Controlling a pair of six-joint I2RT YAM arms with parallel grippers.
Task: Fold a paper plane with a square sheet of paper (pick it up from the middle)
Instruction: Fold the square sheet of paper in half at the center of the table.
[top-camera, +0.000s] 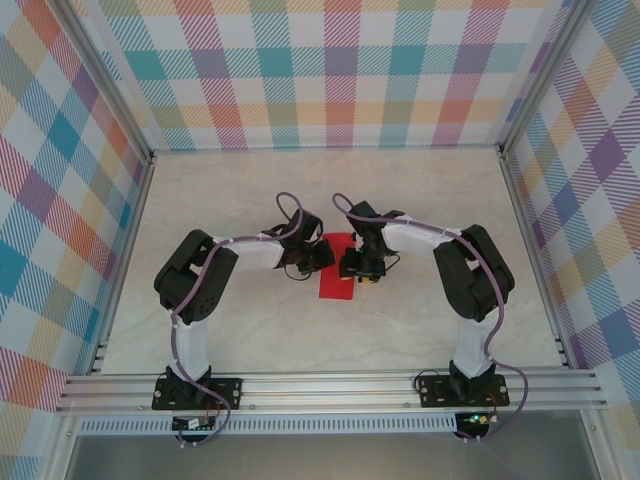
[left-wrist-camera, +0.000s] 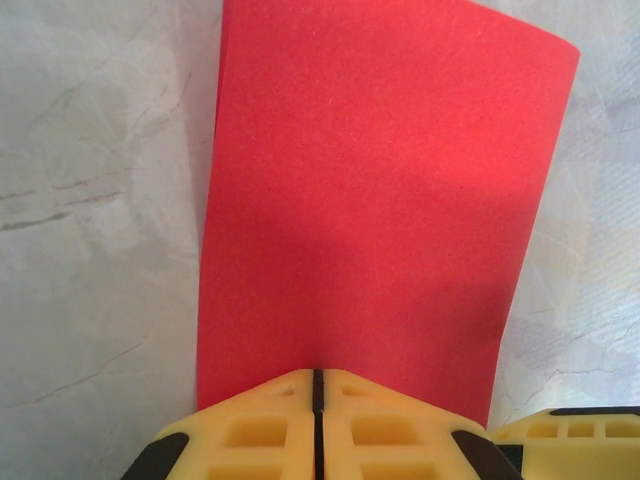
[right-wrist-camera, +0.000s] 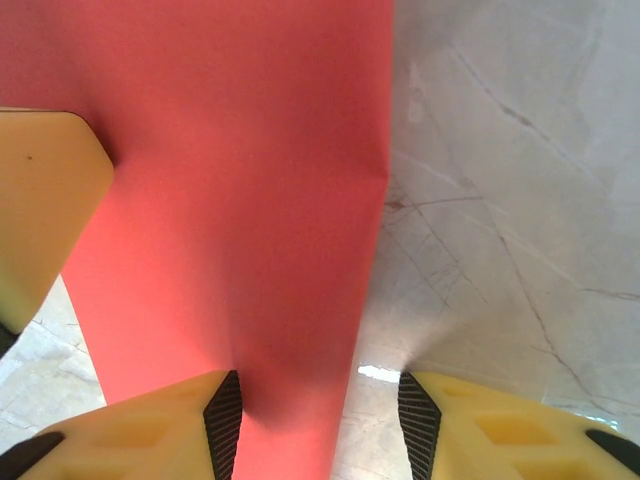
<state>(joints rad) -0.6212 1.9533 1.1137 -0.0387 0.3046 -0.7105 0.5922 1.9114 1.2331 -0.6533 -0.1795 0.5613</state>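
The left gripper (left-wrist-camera: 318, 388) is fully closed, its 2 yellow fingers pressed together on what looks like the near edge of the square sheet of paper (left-wrist-camera: 380, 200). The right gripper (right-wrist-camera: 320, 405) stands about half open. A strip of the sheet runs between its fingers, close to 1 pad and clear of the other, so it grips nothing.

The sheet sits mid-bench (right-wrist-camera: 500, 200) between the 2 arms. It is plain bright red and now a narrow rectangle, apparently folded in half, with 1 far corner curling up and a slight kink in 1 long edge.

It is likely thin, light and limp, so it would sag, slide and tear easily. A flat pinch on an edge beside the fold should hold best.
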